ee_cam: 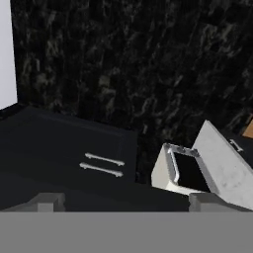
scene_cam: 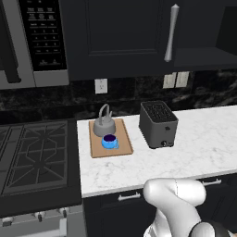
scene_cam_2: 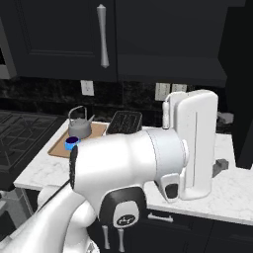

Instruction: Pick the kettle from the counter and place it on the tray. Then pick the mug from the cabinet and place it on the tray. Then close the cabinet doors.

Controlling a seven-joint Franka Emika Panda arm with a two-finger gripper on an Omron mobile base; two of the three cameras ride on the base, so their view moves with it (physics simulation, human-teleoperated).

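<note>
Closing the cabinet doors is the step left, judging by the loaded tray

Left base view: the squat grey metal kettle (scene_cam: 103, 125) and small bright blue mug (scene_cam: 109, 141) both sit on the flat tan wooden tray (scene_cam: 95, 149), on the white marble counter (scene_cam: 194, 139); above, a black cabinet door with a silver bar handle (scene_cam: 171, 32). Right base view: that door (scene_cam_2: 64, 39) looks shut. Hand view: the gripper (ee_cam: 123, 200) has its fingers spread wide, empty. Next, reach whichever door panel hangs ajar

No readable text

The microwave (scene_cam: 34, 41) keypad I face bears pale marks too small to read.
</note>
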